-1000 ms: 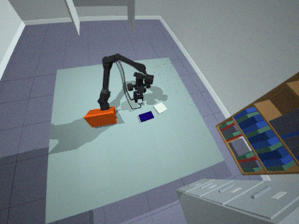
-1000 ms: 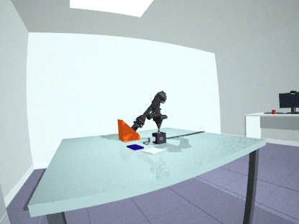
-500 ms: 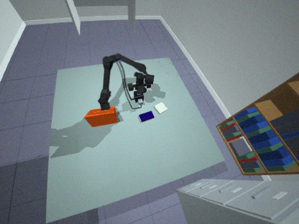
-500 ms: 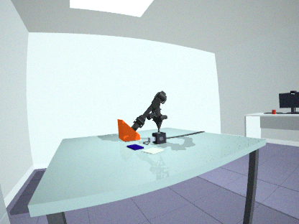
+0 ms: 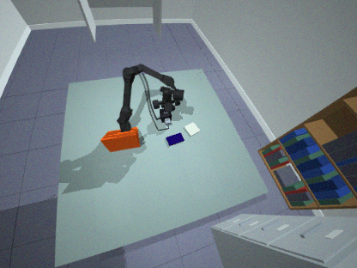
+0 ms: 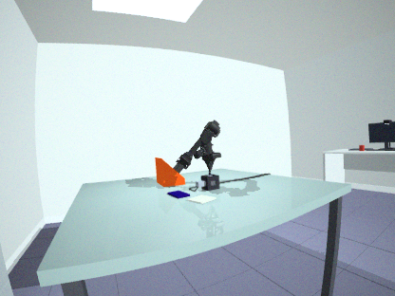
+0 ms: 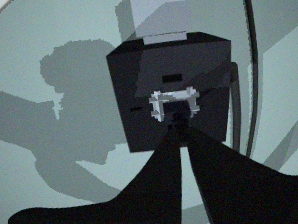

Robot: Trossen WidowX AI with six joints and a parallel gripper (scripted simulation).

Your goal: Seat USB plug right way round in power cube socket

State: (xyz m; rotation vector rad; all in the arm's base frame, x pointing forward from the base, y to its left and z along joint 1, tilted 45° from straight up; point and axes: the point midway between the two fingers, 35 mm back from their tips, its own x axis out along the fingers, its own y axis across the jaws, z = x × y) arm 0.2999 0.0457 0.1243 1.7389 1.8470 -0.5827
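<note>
The black power cube (image 6: 210, 183) (image 7: 200, 65) stands on the table, below my gripper (image 6: 210, 174) (image 7: 181, 135). The fingers point down at its top and are nearly together, shut on the small dark USB plug. In the wrist view a silver, bracket-shaped metal piece (image 7: 176, 95) shows around a dark middle just ahead of the fingertips, on the cube's top. The fingertips hide most of the plug and the socket. How deep the plug sits and which way round it is, I cannot tell.
A pale plug (image 7: 165, 38) sticks out of the cube's side, with a thin cable. A black cord (image 6: 247, 177) runs off behind the cube. An orange wedge (image 5: 124, 142) (image 6: 167, 175) stands at the arm's base. A blue pad (image 5: 175, 139) (image 6: 178, 194) and a white pad (image 5: 192, 129) (image 6: 203, 199) lie nearby.
</note>
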